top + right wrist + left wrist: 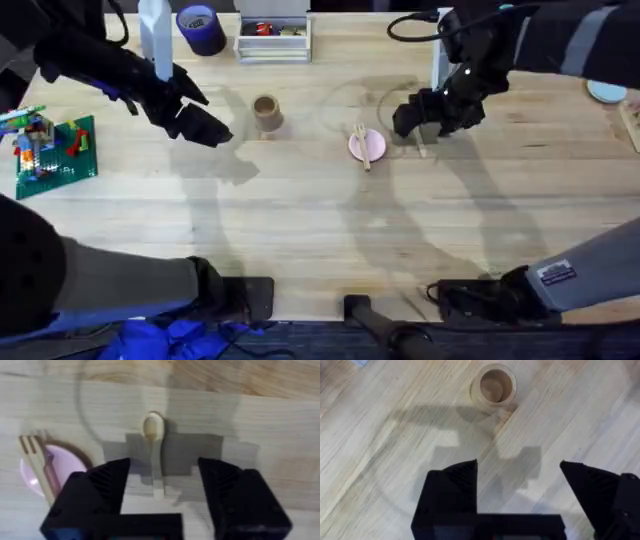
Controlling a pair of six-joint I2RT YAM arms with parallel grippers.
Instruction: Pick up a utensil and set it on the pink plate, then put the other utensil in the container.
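The right gripper [162, 505], fingers spread, hangs straddling the handle of the spoon [154, 445], which lies flat on the pale wooden worktop [300, 230] just beside the pink plate [67, 467]. The fork [40, 467] already rests across that plate. The risk, I judge, is the thin handle skidding or tipping as the fingers close, or nudging the plate. The left gripper [517, 500], also apart, hovers near the tan container [493, 387], which a clumsy drop could topple. Toy bricks [50, 145] and a white bin [273, 38] sit at the worktop's edges.
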